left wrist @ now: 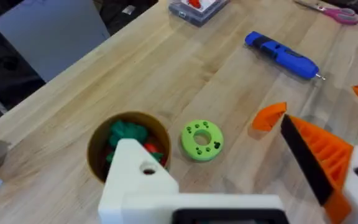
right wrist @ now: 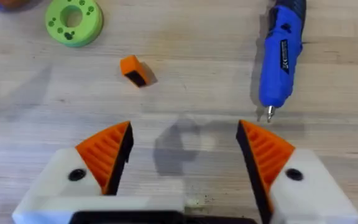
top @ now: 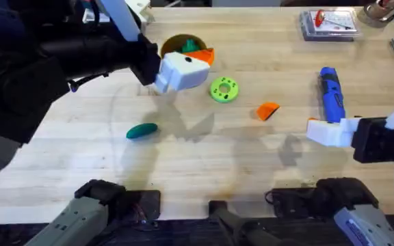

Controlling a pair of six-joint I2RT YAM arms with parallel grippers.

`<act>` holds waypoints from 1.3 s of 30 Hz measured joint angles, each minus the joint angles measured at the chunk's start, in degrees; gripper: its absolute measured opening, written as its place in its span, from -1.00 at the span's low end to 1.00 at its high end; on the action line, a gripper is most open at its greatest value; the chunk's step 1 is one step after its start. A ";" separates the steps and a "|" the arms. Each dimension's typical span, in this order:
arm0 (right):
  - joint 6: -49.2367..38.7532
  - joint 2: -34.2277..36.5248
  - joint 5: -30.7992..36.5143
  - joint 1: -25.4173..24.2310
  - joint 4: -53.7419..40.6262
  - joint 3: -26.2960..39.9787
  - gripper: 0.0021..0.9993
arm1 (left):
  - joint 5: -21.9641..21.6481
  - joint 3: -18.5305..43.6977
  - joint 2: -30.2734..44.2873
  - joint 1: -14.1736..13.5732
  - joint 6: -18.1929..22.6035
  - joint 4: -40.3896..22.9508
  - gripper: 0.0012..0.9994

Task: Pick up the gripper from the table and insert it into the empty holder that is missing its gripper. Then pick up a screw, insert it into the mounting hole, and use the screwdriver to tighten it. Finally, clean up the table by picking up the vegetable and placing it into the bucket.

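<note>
step in hand: judged as the very start, fetching the loose orange gripper [top: 268,111], which lies alone on the table [top: 183,164], untouched.
where it lies: from the green ring [top: 224,89], the gripper sits at about 4 o'clock, near; the blue screwdriver [top: 331,94] lies off at its 3 o'clock, apart from it.
right gripper [right wrist: 182,152]: spread wide, both orange pads on, holding nothing; it hovers above bare wood with the loose gripper ahead of it.
left gripper [left wrist: 241,171]: one white holder [left wrist: 135,177] bare with its mounting hole showing, the other finger orange-tipped; wide apart, carrying nothing.
doing it well: i'd bring the right arm over the wedge, line the pads across its narrower sides, close low, since a small wedge may squirt out.
vegetable: the dark green vegetable [top: 141,130] lies at about 7 o'clock from the ring, well apart; the bucket [left wrist: 126,146] already holds toy pieces.
surface: pale butcher-block planks, smooth, likely slippery.
room: a clear plastic box [top: 328,24] at the far edge, scissors [left wrist: 334,11] beyond the screwdriver.
</note>
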 joint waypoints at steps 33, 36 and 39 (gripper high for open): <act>-0.02 -0.01 0.00 0.00 0.00 0.00 0.99 | 0.97 -53.42 -54.33 -1.33 -11.25 35.43 0.97; -0.02 0.00 0.00 0.00 0.00 0.00 0.99 | 0.91 -53.40 -54.35 -1.19 -12.52 34.39 0.97; -0.02 -0.01 0.00 0.00 0.00 0.00 0.99 | 1.39 -53.40 -54.34 -0.90 -13.26 30.01 0.97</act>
